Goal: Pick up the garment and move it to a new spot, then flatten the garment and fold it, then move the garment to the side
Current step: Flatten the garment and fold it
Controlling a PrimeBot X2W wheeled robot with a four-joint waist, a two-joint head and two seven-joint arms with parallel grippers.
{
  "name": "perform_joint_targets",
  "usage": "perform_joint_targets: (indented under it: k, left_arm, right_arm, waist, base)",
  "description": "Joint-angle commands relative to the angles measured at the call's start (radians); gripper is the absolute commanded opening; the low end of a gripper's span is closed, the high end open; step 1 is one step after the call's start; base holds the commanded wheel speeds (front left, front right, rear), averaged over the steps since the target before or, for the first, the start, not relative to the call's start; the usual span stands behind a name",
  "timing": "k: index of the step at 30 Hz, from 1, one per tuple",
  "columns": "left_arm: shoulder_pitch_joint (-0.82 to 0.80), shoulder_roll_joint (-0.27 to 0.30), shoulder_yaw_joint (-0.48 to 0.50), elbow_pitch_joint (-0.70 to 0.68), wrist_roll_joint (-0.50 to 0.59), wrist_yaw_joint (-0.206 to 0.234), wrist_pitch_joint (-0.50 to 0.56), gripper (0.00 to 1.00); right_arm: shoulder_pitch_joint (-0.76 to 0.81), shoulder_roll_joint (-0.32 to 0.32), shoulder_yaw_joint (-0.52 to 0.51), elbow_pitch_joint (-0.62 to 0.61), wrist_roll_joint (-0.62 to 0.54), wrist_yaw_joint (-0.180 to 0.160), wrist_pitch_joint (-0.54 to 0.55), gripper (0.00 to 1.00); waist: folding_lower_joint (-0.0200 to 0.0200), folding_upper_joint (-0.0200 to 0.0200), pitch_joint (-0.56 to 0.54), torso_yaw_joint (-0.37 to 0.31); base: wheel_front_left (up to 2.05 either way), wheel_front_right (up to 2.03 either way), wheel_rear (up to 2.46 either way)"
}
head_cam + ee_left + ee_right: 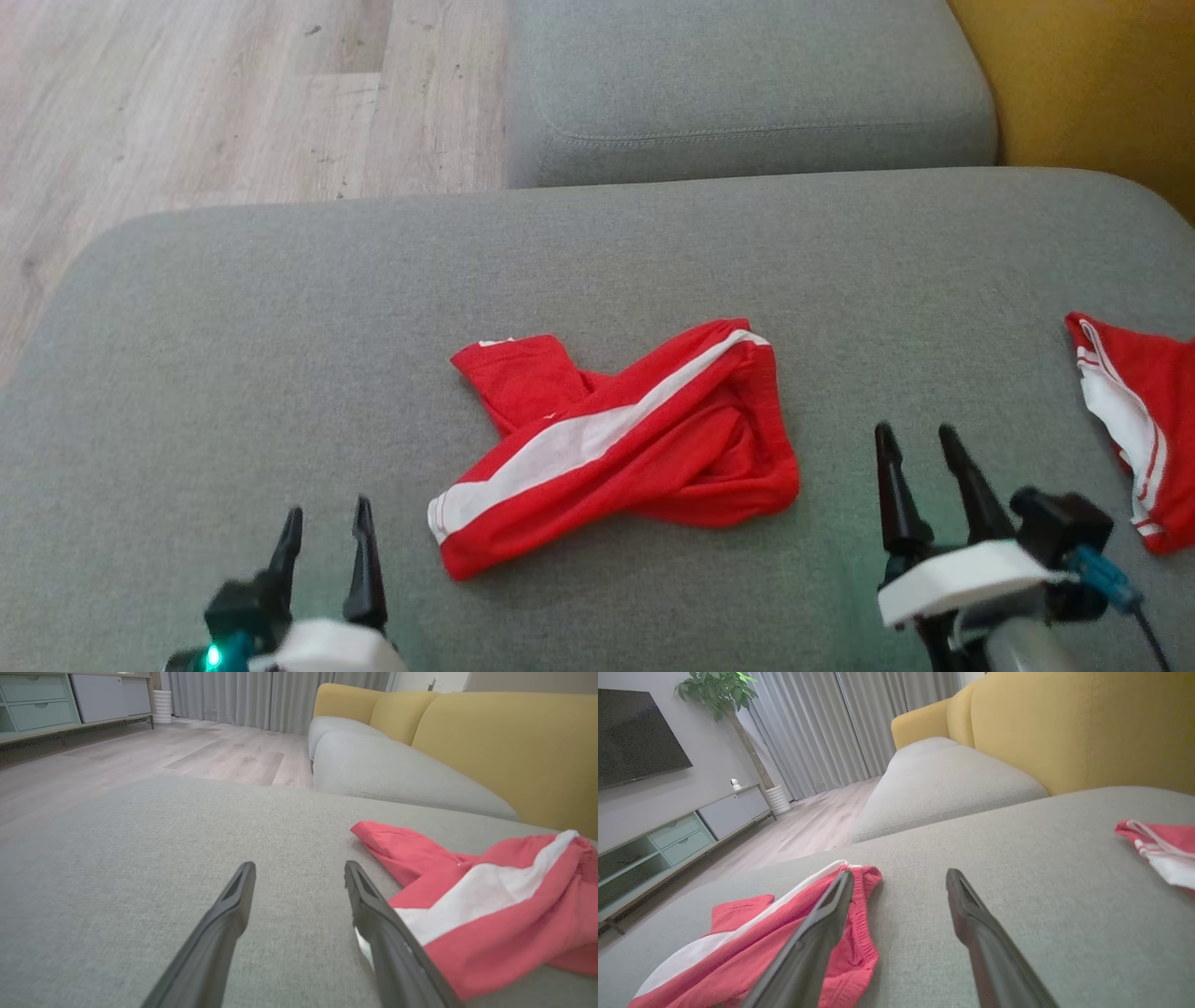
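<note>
Garment (635, 448): red with a white stripe, crumpled mid-cushion (280, 327), toward the near edge. Long axis slants from the near-left end to the far-right end. It lies between the tools, to the right of the left tool (329, 509) and to the left of the right tool (915, 431); the striped near-left end seems closest to the left one. Both tools released, jaws spread, grasping nothing. Second red piece (1130, 411) at the cushion's right edge. No legible brand or writing.

Head camera: I look steeply down on grey fabric sofa cushion (233, 308). Wrist cameras low, close over it, facing grey curtains (261, 695). All share crumpled red-and-white fabric garment (653, 439).
</note>
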Motion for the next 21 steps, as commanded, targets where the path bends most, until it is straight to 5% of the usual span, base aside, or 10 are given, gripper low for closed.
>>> perform_joint_targets:
  k: [1, 9, 21]
  left_arm:
    - [-0.014, -0.001, 0.054, -0.040, 0.037, 0.009, -0.012, 1.00]
    - [0.038, -0.044, 0.121, -0.023, 0.168, -0.015, -0.012, 1.00]
    - [0.021, -0.072, 0.173, 0.022, 0.159, -0.094, -0.012, 1.00]
  right_arm:
    - [-0.063, -0.003, 0.017, -0.044, -0.022, 0.004, -0.012, 1.00]
    - [-0.097, -0.003, 0.069, 0.021, -0.062, 0.004, -0.012, 1.00]
    - [-0.116, -0.003, 0.087, 0.071, -0.044, 0.004, -0.012, 1.00]
  waist:
    - [0.0000, 0.0000, 0.001, 0.000]
    - [0.0000, 0.0000, 0.005, 0.015]
    - [0.0000, 0.0000, 0.013, 0.019]
  base:
    - [0.00, 0.00, 0.00]
    - [0.00, 0.00, 0.00]
    - [0.00, 0.00, 0.00]
